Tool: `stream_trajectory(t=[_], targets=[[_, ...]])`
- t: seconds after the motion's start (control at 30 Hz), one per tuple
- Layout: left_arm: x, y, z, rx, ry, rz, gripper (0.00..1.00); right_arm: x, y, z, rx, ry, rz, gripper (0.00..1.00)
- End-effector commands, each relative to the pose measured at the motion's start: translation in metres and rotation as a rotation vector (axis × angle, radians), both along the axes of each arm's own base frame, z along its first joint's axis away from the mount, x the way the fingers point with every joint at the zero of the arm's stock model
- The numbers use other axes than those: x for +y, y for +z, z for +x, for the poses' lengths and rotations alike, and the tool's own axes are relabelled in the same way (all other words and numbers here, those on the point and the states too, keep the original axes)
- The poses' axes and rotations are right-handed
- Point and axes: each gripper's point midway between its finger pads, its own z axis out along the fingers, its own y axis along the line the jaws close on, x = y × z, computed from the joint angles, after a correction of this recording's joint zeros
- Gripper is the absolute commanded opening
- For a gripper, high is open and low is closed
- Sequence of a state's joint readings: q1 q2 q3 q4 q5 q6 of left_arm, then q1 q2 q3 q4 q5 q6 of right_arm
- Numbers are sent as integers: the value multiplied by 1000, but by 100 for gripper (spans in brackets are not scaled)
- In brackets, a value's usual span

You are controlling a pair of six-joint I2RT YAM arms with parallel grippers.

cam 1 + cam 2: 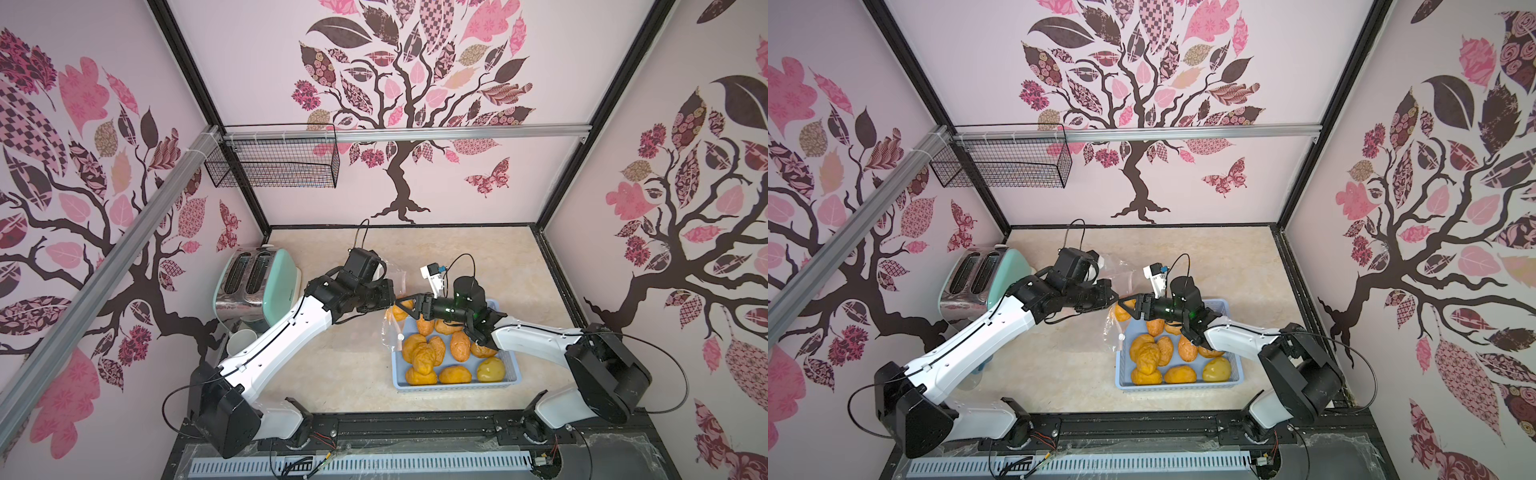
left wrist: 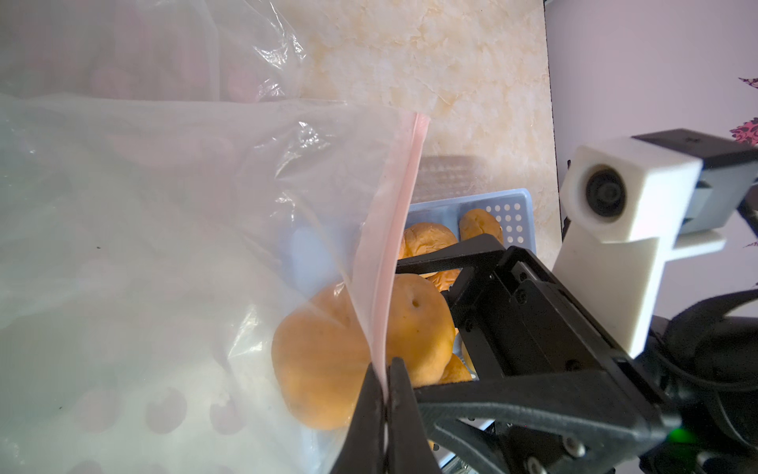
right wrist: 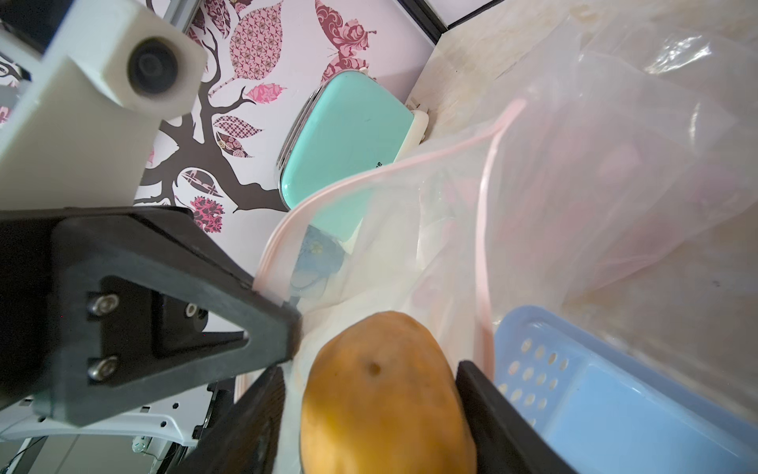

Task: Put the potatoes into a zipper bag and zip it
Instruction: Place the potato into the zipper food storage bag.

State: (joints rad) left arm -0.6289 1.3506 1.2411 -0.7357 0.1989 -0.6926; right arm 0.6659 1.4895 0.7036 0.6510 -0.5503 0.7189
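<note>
Where the two arms meet: over the far left corner of the blue basket [image 1: 453, 386], tip to tip, in both top views.
Left arm pose: stretched from its near left base across the table [image 1: 332, 353], with the wrist turned toward the other arm.
Left claw: the left gripper [image 2: 385, 371] is clenched on the pink zip strip [image 2: 404, 205] of the zipper bag [image 2: 164, 246], its fingers pinched together with only the strip between them.
Right arm pose: elbow out at the right side, forearm low over the basket, wrist lying level and aimed at the left claw.
Right claw: the right gripper [image 3: 371, 369] has its fingers spread on either side of one potato [image 3: 385, 402]. One finger lies against it and the other stands a little off, with bag film showing in the gap (released, as far as the right wrist view shows).
Bag: clear and crinkled, hanging from the left claw, mouth open toward the right claw, body sagging beside the basket.
Potato at the mouth: an orange-brown oval with a small dark eye, partly behind the film and partly past the strip in the left wrist view.
Basket load: the other potatoes [image 1: 424, 357] are piled inside as wrinkled orange-brown lumps, with a yellow-green potato [image 1: 491, 369] at the near right corner.
Left side of the table: a mint toaster [image 1: 257, 282] stands beyond the left arm.
</note>
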Motion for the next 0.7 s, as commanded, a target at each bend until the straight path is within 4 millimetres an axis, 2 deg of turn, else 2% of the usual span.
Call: stream_trajectory(t=[0.0,0.23,0.43,0.53,0.67], targets=[[7,-5,-4,-1,16,7,0,6,18,-4,-29,33,49,71],[6,-20,-9,48,39,-23,0,4,20,-3,29,6,111,71],[9,-21,-6,56,100,-44,0,-1,4,14,240,-131,207,66],[10,-19,-4,55,121,-60,0,8,4,20,298,-156,232,64],[10,-14,-3,40,132,-88,0,19,-7,23,392,-172,259,61]])
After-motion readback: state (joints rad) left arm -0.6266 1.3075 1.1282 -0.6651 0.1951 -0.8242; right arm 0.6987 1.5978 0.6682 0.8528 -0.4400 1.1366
